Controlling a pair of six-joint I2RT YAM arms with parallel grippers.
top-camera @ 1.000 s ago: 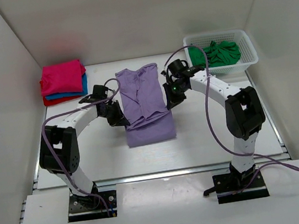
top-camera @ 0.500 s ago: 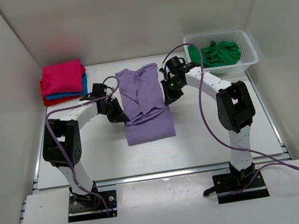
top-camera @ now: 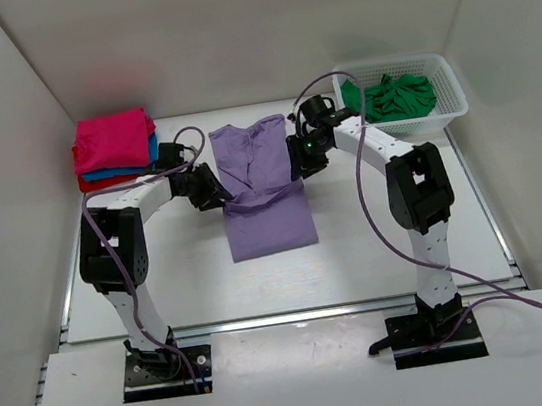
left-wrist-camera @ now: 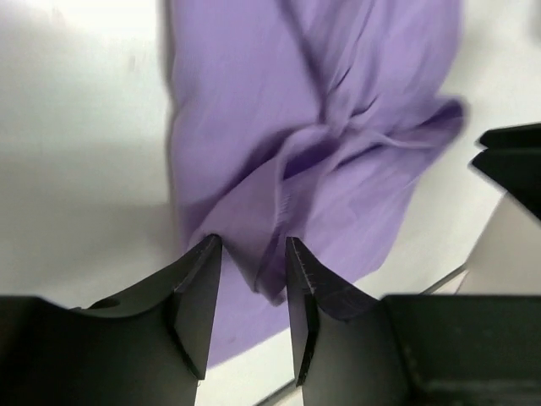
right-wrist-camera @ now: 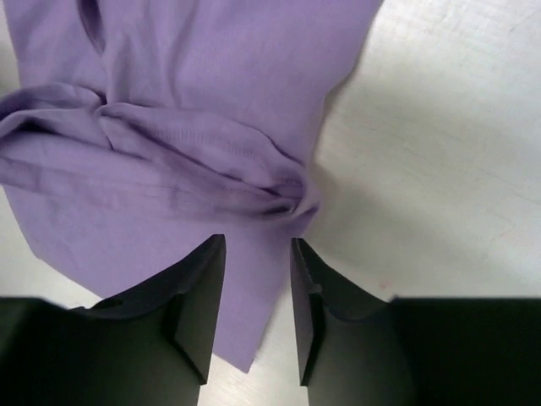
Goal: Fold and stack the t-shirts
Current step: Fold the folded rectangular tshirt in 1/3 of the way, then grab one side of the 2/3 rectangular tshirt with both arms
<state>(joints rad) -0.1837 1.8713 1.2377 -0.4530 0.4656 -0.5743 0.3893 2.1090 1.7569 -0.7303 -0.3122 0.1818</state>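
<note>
**Top view:** The lilac t-shirt point(top-camera: 268, 214) lies partly folded at the centre of the worktop point(top-camera: 387, 237). The left hand point(top-camera: 210, 188) is at its 9 o'clock edge and the right hand point(top-camera: 300, 158) at its 3 o'clock edge. A stack of folded t-shirts point(top-camera: 113, 144) sits at 10 o'clock. A green t-shirt point(top-camera: 393, 97) fills the basket point(top-camera: 455, 96) at 2 o'clock.

**Left wrist view:** The left hand's jaws stand parted, with a fold of cloth in the gap.

**Right wrist view:** The right hand's jaws stand parted over the cloth edge and grip nothing.

White lattice basket point(top-camera: 412, 127) on table's point(top-camera: 378, 248) far right
</note>
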